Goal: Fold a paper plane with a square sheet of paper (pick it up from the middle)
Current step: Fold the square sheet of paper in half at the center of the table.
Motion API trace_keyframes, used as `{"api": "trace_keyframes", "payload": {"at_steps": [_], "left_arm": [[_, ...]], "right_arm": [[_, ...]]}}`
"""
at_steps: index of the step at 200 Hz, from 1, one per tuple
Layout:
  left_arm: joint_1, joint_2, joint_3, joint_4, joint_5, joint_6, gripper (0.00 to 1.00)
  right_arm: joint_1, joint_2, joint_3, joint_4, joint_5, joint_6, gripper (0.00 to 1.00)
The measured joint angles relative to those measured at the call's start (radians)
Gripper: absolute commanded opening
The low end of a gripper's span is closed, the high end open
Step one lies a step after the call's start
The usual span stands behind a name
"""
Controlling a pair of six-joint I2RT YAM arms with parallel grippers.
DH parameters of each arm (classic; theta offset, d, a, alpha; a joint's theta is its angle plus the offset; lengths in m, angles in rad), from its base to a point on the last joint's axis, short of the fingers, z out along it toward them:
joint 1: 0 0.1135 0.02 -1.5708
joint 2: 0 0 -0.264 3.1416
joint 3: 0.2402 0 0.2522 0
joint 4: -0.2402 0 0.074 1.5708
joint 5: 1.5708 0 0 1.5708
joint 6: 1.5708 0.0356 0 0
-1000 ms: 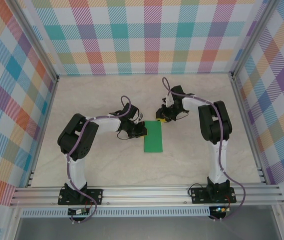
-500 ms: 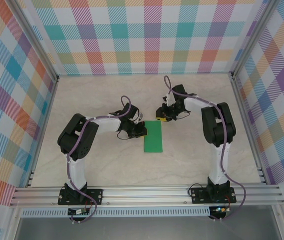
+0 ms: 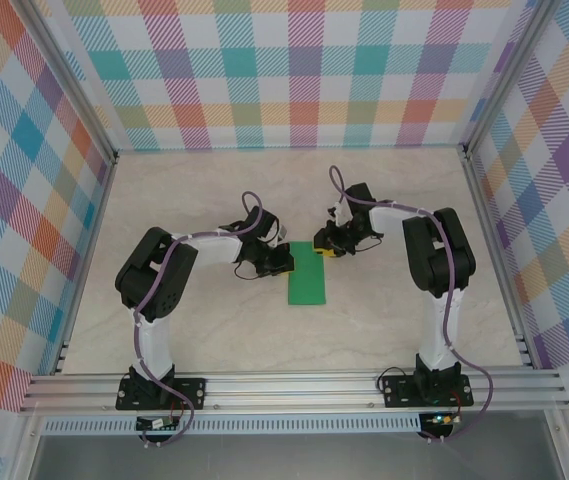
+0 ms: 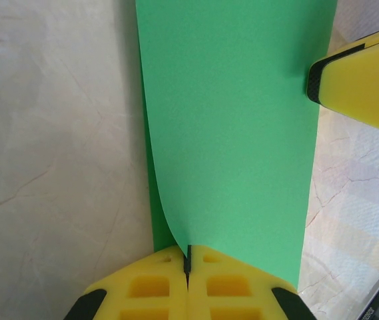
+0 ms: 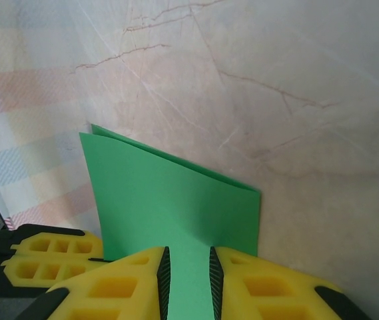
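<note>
Pinching paper (image 4: 229,120), left gripper (image 4: 187,261) clamped.

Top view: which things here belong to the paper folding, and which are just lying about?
Job: green paper, folded double; left gripper, shut on its edge; right gripper, jaws apart over its end.
Just there: table; checked walls; metal frame.

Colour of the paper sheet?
Plain bright green; the sheet shows best in the left wrist view.
</note>
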Motion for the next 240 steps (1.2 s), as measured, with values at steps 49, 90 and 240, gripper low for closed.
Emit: {"api": "trace_keyframes", "payload": {"at_steps": [49,90,240], "left_arm": [[0.000,0.000,0.000,0.000,0.000,0.000,0.02],[0.000,0.000,0.000,0.000,0.000,0.000,0.02],[0.000,0.000,0.000,0.001,0.000,0.000,0.02]], "right_arm": [[0.026,-0.095,-0.079,-0.006,0.032,-0.018,0.26],[0.067,-0.160,-0.195,0.029,0.026,-0.013,0.26],[0.142,-0.309,-0.430,0.143,-0.024,0.037,0.28]]}}
